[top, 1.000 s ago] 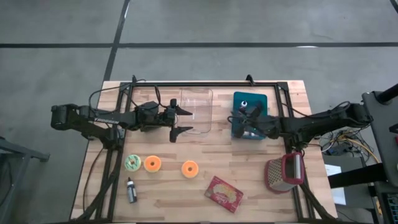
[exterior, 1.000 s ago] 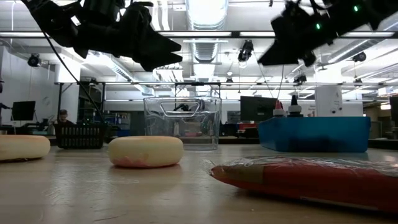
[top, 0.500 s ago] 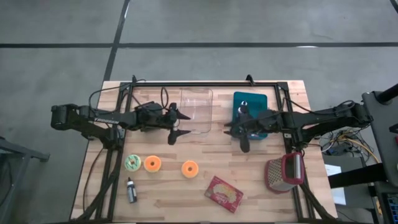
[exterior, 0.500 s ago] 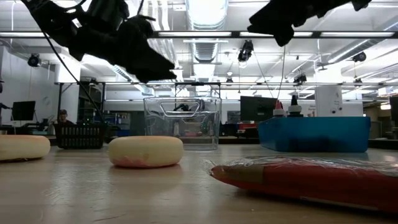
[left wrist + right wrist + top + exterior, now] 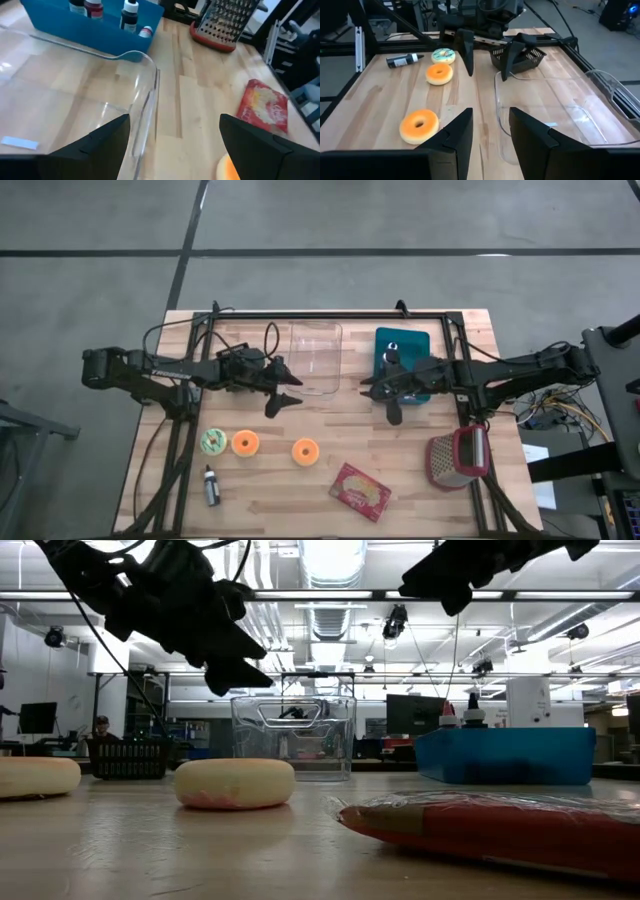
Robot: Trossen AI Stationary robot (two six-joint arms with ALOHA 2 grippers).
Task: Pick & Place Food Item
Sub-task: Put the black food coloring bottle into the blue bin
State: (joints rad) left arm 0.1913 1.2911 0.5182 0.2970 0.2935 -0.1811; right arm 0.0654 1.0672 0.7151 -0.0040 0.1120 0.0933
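Observation:
Three donuts lie flat on the wooden table near its front left: a green-and-white one and two orange ones. A red food packet lies flat near the front edge. My left gripper hangs open above the table, just left of the clear container, with nothing between its fingers. My right gripper hangs open in the air between the clear container and the blue bin, and it too is empty.
The blue bin holds small bottles. A red-framed grater stands at the front right, and a small dark bottle lies at the front left. Bare wood shows between the donuts and the two containers.
My right gripper has come up from over the blue bin and swung toward the table's left and near side, then held still. My left gripper has tipped its fingers downward, rolled a little and sunk slightly beside the clear container.

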